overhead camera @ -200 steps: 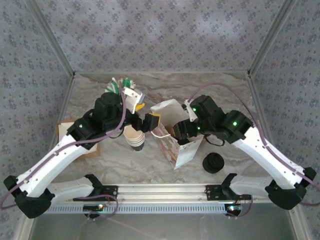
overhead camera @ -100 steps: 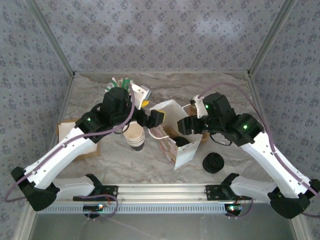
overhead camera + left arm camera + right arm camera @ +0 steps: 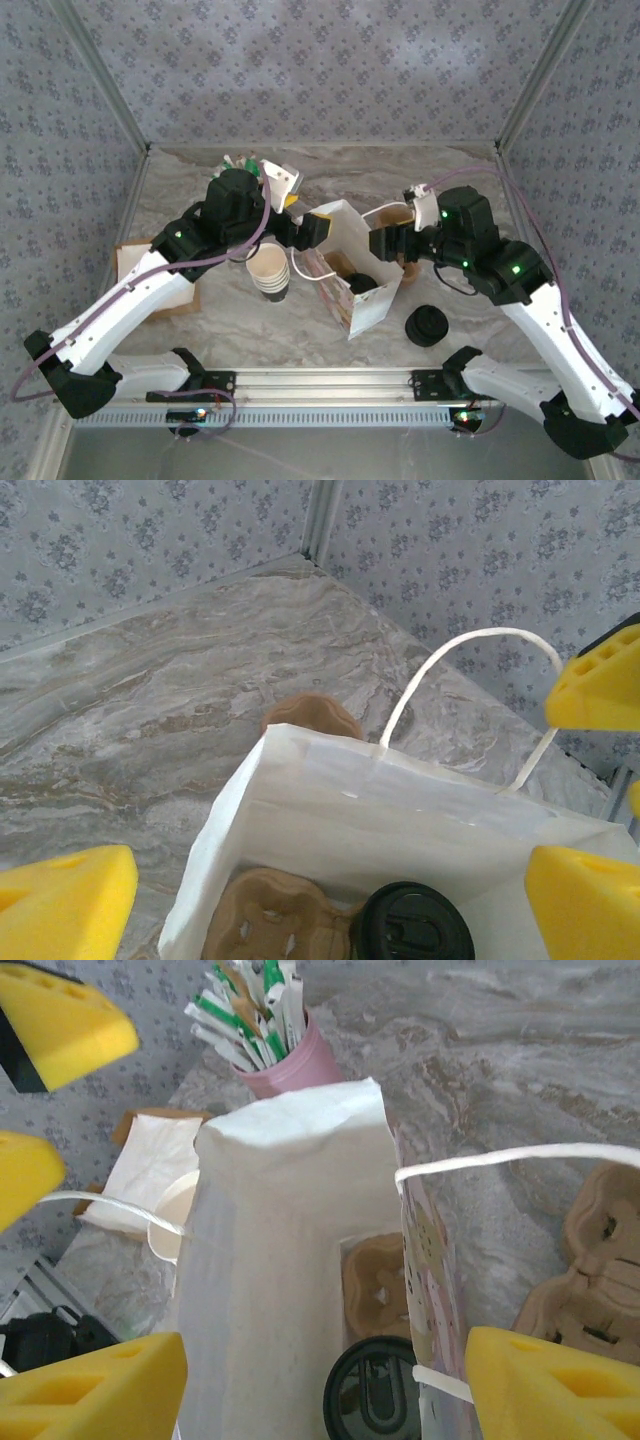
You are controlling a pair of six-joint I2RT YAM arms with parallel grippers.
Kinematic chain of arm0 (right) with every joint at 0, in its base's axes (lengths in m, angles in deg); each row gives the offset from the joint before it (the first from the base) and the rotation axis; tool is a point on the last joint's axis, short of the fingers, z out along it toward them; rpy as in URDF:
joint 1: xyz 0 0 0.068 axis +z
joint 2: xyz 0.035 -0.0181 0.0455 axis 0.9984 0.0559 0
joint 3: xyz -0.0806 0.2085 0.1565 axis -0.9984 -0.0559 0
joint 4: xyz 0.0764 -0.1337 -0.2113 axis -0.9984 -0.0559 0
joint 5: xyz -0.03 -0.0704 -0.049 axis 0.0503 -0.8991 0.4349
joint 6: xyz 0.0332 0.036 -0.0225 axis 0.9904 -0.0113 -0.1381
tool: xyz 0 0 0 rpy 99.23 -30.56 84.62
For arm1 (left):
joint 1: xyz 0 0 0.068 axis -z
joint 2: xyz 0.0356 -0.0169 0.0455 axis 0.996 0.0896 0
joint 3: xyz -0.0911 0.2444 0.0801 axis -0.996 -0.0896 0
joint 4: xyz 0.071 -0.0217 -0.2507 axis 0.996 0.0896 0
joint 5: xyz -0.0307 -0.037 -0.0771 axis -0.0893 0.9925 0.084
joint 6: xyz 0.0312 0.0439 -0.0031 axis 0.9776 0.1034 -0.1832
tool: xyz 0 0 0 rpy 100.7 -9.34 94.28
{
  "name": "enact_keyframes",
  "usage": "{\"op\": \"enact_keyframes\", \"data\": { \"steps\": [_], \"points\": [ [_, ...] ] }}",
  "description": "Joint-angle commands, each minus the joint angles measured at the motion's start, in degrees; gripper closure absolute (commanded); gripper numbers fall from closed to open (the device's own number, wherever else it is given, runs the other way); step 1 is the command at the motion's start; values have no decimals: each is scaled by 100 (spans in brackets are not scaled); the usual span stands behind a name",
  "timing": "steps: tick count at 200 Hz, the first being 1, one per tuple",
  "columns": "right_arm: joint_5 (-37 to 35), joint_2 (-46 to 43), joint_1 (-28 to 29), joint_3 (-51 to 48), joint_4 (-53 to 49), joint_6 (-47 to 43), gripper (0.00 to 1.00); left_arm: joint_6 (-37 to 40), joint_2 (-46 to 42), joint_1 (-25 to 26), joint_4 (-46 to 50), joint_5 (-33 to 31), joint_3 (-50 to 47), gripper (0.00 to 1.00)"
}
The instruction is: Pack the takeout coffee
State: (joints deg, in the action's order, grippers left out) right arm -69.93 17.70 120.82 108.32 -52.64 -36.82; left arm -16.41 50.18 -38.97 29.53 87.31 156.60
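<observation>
Left pincer (image 3: 325,895): jaws spread wide, holding nothing.
Right pincer (image 3: 320,1380): jaws wide apart, holding nothing.
White paper bag with cord handles (image 3: 341,216): one, under both pincers.
Brown paper takeout coffee cup with black plastic lid (image 3: 412,922): one, inside the bag, below both pincers.
Brown pulp cup trays (image 3: 270,920): two, one in the bag beside the cup, one on the table outside the bag.

Staged robot test booth
Wallpapered panels (image 3: 320,60) and aluminium posts (image 3: 98,70) are enclosing a marble-look table (image 3: 230,320); a mounting rail (image 3: 320,380) is fronting it.
</observation>
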Motion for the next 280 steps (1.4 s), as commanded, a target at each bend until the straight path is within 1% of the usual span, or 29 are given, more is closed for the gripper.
{"op": "enact_keyframes", "data": {
  "steps": [1,68,110,138,150,201,229,263,280],
  "points": [
    [66,-192,-134,-51,282,-77,24,127,-118,33,-129,-141,135,1],
    [-33,-614,-534,-139,344,-81,23,153,-563,30,-483,-453,-201,1],
    [-250,-832,-810,-155,250,-142,21,90,-916,21,-657,-750,-535,0],
    [-485,-987,-1004,-247,170,-174,16,-34,-1102,-15,-594,-1041,-725,1],
    [-504,-1059,-1102,-274,157,-175,16,-101,-1176,-49,-534,-1095,-785,0],
    [-891,-1245,-1453,-351,85,-155,7,-309,-1496,-165,-183,-1410,-968,1],
    [-752,-1208,-1683,-405,139,-84,5,-441,-1684,-284,-46,-1445,-1126,1],
    [-670,-1118,-1976,-456,86,61,0,-566,-1793,-441,113,-1449,-1258,1],
    [-536,-1056,-2169,-484,53,144,0,-627,-1798,-559,203,-1435,-1272,0]
  ]
}}
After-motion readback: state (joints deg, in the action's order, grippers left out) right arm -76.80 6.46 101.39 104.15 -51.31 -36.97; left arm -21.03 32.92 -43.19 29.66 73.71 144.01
